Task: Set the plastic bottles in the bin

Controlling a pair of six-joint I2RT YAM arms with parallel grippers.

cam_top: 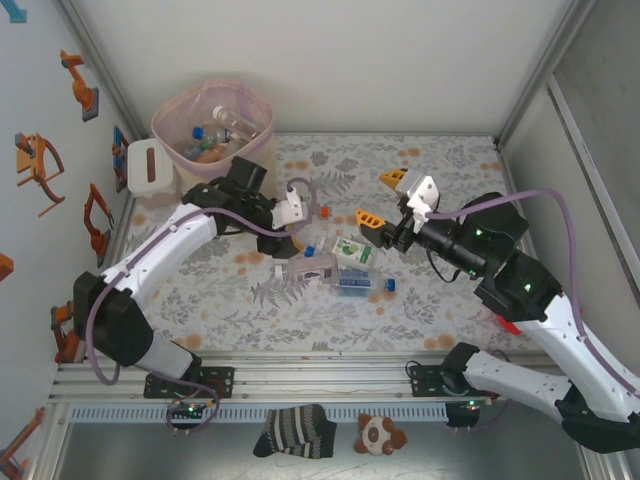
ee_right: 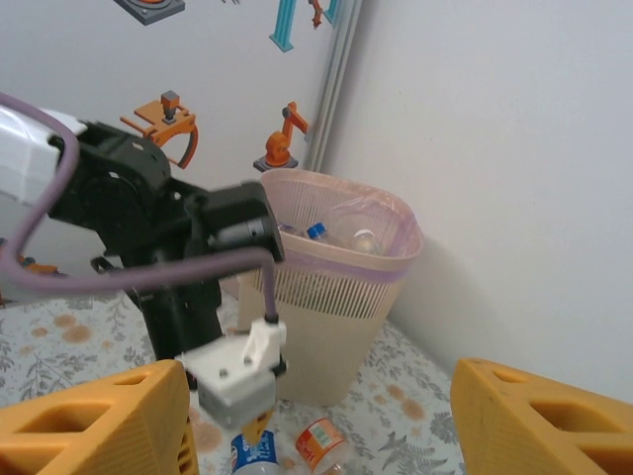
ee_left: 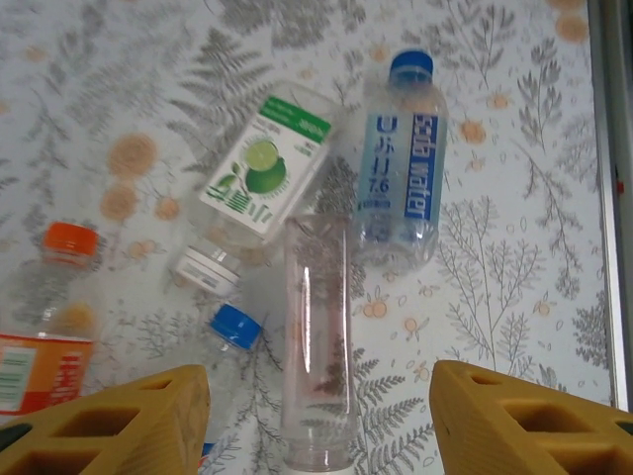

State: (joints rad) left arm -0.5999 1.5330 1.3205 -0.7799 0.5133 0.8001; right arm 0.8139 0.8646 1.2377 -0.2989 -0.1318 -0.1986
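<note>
A clear bottle [ee_left: 316, 336] lies lengthwise between the spread left fingers [ee_left: 129, 421], untouched as far as I can tell. Closing could nudge the blue-capped bottle [ee_left: 229, 332] beside one finger, or the crushed plastic may slip. The right fingers [ee_right: 544, 421] hang spread and empty, with the bin [ee_right: 341, 297] beyond them. The worktop [ee_left: 514, 247] is leaf-patterned and the walls [ee_right: 495, 148] are white.

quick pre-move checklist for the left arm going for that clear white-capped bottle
1. Left gripper open: ok.
2. Clear white-capped bottle centred under it: ok.
3. Neighbours out of the way: not ok, a blue cap lies close beside the bottle.
4. Height above the bottle: cannot tell.
5. Bin has room: ok, contents look below the rim.
6. Right gripper open and empty: ok.
</note>
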